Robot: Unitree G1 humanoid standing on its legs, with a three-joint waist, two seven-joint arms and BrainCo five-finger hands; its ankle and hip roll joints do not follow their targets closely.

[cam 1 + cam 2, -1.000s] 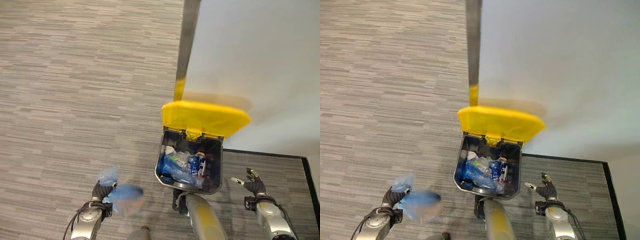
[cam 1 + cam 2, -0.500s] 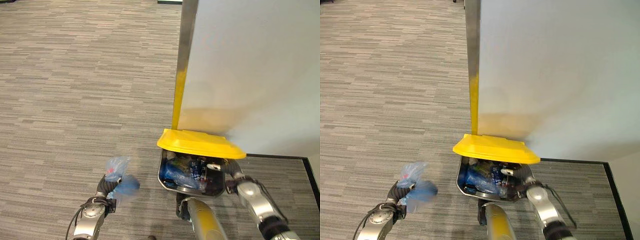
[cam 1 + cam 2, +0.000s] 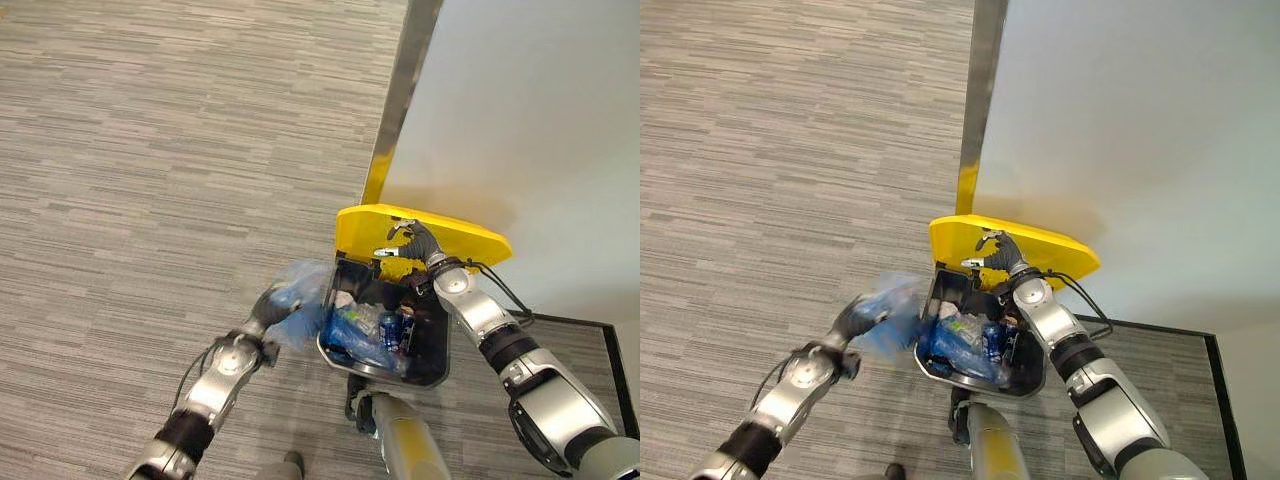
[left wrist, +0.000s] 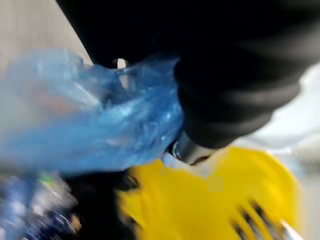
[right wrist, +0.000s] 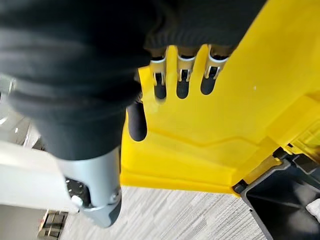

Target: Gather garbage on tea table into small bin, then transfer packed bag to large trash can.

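Both my hands are busy: left hand (image 3: 262,312) clamped on the blue bag (image 3: 300,305) beside the bin (image 3: 432,372), right hand (image 3: 415,243) flat-fingered against its raised yellow lid (image 3: 470,240).

Bright, even indoor light falls from above. The carpet (image 3: 150,150) and pale wall (image 3: 520,120) are flatly lit, with no glare. The yellow lid (image 3: 450,238) casts a soft shadow on the wall behind it and a yellow glow on the metal strip (image 3: 378,180). The bin (image 3: 432,345) is dark and shaded inside. Seen from the right wrist, the right hand (image 5: 182,82) leaves small soft shadows on the lid. Light passes through the blue bag (image 4: 90,125).
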